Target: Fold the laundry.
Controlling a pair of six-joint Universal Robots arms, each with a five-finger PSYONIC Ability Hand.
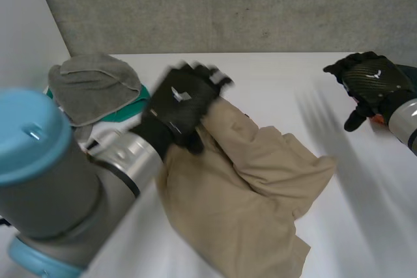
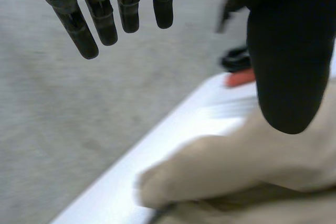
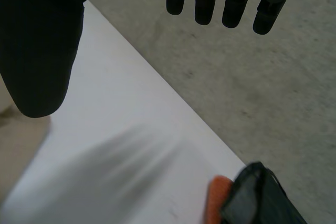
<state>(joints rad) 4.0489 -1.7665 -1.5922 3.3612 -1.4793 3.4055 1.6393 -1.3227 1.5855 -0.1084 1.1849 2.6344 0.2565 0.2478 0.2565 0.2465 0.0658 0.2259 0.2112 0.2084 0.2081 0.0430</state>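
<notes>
Plainly, the fold had not yet been begun. The tan garment [image 1: 260,187] was found crumpled in the middle of the white worktop [image 1: 280,83], bunched and creased, with no edge laid straight. The left hand [image 1: 184,103] was seen over the garment's far left corner. In its wrist view the fingers [image 2: 105,22] were held straight and apart from the thumb with nothing gripped, and whether the cloth was touched by the palm could not be told. The right hand [image 1: 373,83] was held above the worktop's right side, well apart from the garment, its fingers [image 3: 234,6] likewise straight and empty. Just beside it a small orange thing [image 3: 216,200] and a black object [image 3: 257,198] were noted near the worktop's edge. A grey towel [image 1: 91,86] was seen heaped on something green [image 1: 127,114] at the far left.

The step in hand was judged to be the spreading of the garment. For the next move, the right hand would need to be brought across to the cloth. A corner or hem would then need to be pinched by each hand, and the garment drawn flat before any fold could be laid. Care would be called for so that only one layer was caught.
</notes>
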